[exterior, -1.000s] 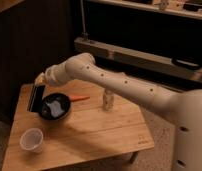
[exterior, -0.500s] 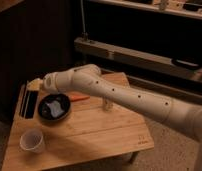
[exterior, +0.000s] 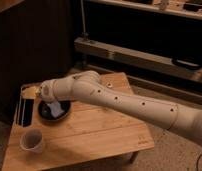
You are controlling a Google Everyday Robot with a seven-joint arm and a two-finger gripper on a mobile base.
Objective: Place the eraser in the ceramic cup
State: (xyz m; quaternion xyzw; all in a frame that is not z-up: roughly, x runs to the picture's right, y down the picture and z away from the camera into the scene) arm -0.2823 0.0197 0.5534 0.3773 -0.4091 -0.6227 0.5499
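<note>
The eraser, a long flat black bar, is held by my gripper above the left edge of the wooden table. The ceramic cup, small and white, stands upright near the table's front left corner, apart from the eraser. My gripper is at the end of the white arm, at the upper end of the eraser and left of the black bowl. It is shut on the eraser.
A black round bowl with a pale crumpled item inside sits right of the eraser, partly under my forearm. The wooden table has open surface at front right. Dark shelving and a metal rail stand behind.
The arm has swung further left over the table, and the gripper has risen a little with the eraser. The orange stick is now hidden behind the arm.
</note>
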